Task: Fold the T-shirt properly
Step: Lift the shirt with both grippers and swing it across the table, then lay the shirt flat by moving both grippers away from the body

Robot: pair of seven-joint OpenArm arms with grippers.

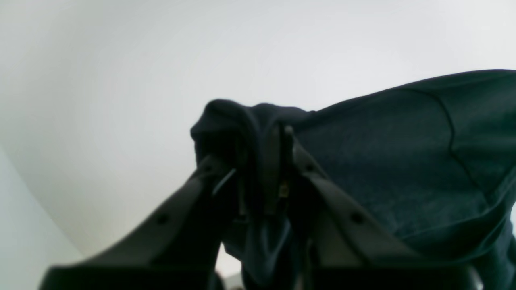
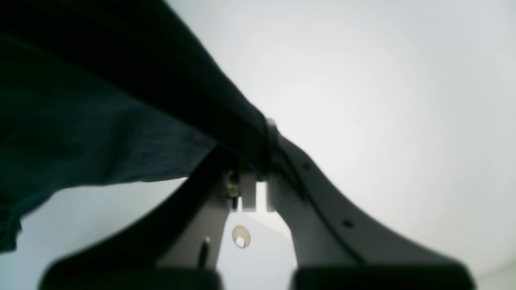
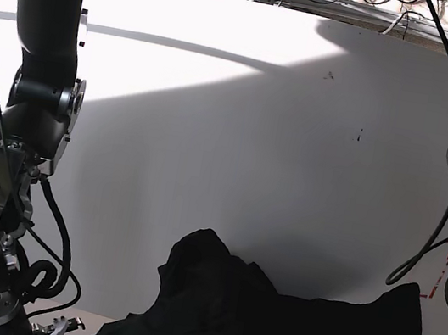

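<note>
While both clamp cloth, left hand [image 1: 278,133] and right hand [image 2: 266,129] pinch the black T-shirt [image 3: 266,329] over white surface [image 3: 235,152].

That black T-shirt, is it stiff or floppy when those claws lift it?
Probably very floppy: the T-shirt bunches into folds where the left gripper pinches it. It sags in a curve away from the right gripper, so likely light. Between the grippers it hangs in the air.
</note>
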